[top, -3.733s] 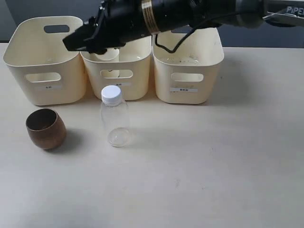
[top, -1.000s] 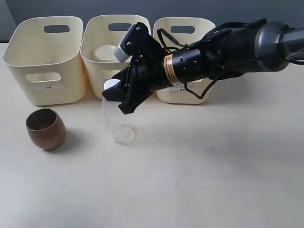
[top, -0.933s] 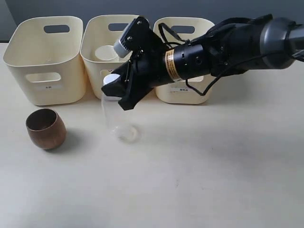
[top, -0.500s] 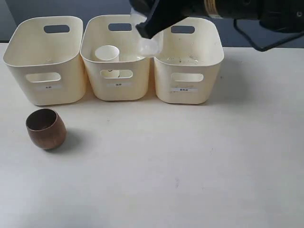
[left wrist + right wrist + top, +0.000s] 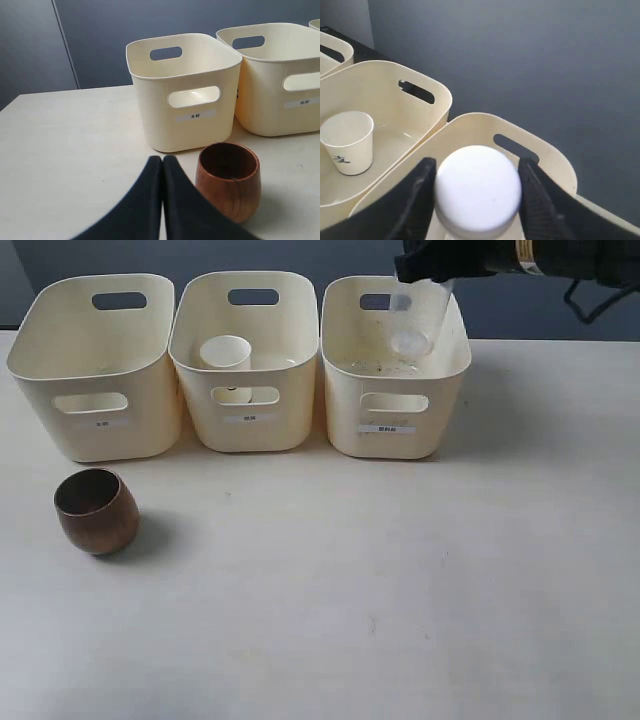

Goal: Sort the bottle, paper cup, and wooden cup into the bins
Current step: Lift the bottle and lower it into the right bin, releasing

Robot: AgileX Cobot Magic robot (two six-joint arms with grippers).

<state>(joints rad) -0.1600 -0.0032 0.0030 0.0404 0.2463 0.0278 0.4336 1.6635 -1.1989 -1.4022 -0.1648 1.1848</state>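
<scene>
The clear bottle (image 5: 415,322) hangs tilted over the right bin (image 5: 395,405), its lower body inside the rim. My right gripper (image 5: 425,267) is shut on its white cap (image 5: 477,187), with one finger (image 5: 417,195) on each side. The white paper cup (image 5: 225,355) stands upright inside the middle bin (image 5: 247,430); the right wrist view shows the paper cup (image 5: 347,142) too. The brown wooden cup (image 5: 96,510) stands on the table in front of the left bin (image 5: 95,390). My left gripper (image 5: 162,161) is shut on nothing, raised and away from the wooden cup (image 5: 229,180).
The three cream bins stand in a row along the back of the pale table (image 5: 380,590). The left bin (image 5: 185,95) shows nothing inside. A dark wall stands behind the bins. The right arm crosses the top right of the exterior view.
My right gripper lifted the bottle off the table in front of the middle bin and carried it up and right to over the right bin. The wooden cup has not moved.
</scene>
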